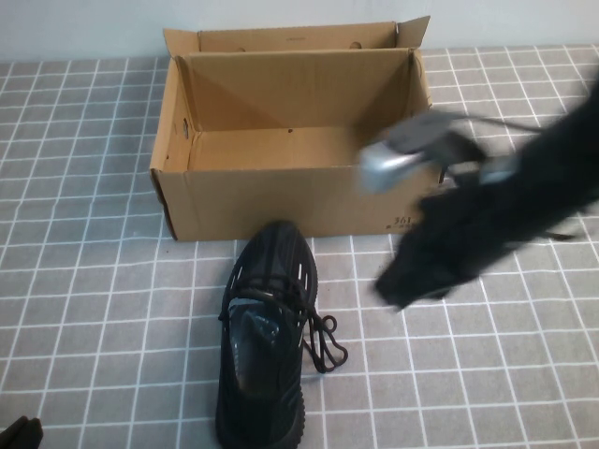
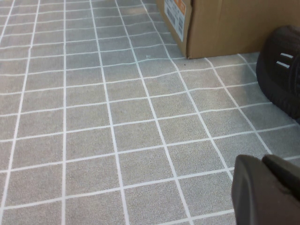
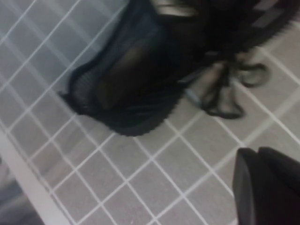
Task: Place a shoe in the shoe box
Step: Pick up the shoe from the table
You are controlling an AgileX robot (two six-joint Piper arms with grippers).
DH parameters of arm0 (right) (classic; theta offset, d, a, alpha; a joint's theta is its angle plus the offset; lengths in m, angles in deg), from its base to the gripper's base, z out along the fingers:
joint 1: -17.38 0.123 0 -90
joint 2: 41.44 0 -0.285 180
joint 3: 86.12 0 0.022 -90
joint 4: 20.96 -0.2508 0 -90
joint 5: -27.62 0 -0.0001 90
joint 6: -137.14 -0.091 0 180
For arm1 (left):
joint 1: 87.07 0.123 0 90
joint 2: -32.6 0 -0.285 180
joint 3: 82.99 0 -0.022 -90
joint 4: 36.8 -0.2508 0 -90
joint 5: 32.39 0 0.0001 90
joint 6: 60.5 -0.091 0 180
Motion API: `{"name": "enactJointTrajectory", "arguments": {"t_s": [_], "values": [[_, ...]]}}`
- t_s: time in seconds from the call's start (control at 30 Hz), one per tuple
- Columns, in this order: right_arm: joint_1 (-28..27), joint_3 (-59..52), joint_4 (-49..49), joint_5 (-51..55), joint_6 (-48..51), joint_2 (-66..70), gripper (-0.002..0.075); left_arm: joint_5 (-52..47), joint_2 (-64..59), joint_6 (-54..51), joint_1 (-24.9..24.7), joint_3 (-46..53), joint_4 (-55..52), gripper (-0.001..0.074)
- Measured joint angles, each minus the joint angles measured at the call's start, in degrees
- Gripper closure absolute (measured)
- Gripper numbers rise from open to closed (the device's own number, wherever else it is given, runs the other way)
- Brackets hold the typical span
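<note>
The black knit shoe (image 1: 267,346) lies on the grey tiled cloth just in front of the shoe box (image 1: 281,201), toe toward the box, laces spilling to its right. The brown cardboard box is open and empty, flaps up. My right gripper (image 1: 401,283) hovers, blurred, to the right of the shoe and in front of the box's right corner. In the right wrist view its fingers (image 3: 258,157) are shut and empty, with the shoe (image 3: 136,75) ahead. My left gripper (image 1: 19,435) sits at the near left edge, shut and empty (image 2: 262,164). The left wrist view also shows the box corner (image 2: 225,28) and the shoe's toe (image 2: 283,70).
The right arm's silver wrist joint (image 1: 388,166) is over the box's front right wall. The white table edge (image 3: 28,187) shows in the right wrist view beyond the shoe's heel. Bare tiled cloth (image 1: 84,281) lies left of the shoe.
</note>
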Motion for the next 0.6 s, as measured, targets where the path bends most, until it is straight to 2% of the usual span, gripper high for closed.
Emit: {"name": "enactJointTrajectory", "arguments": {"t_s": [0.13, 0.2, 0.3, 0.47, 0.6], "values": [[7.42, 10.45, 4.72, 4.85, 1.67, 7.93, 0.0732, 0.0, 0.0, 0.0, 0.0, 0.0, 0.0, 0.0736], [9.29, 14.82, 5.83, 6.82, 1.96, 10.97, 0.0695, 0.0, 0.0, 0.0, 0.0, 0.0, 0.0, 0.0736], [10.83, 20.81, 6.29, 9.48, 2.84, 15.12, 0.0582, 0.0, 0.0, 0.0, 0.0, 0.0, 0.0, 0.0736], [11.53, 27.8, 6.29, 10.54, 5.29, 20.18, 0.0329, 0.0, 0.0, 0.0, 0.0, 0.0, 0.0, 0.0736], [11.53, 30.54, 6.37, 10.54, 6.51, 23.68, 0.0277, 0.0, 0.0, 0.0, 0.0, 0.0, 0.0, 0.0736]]}}
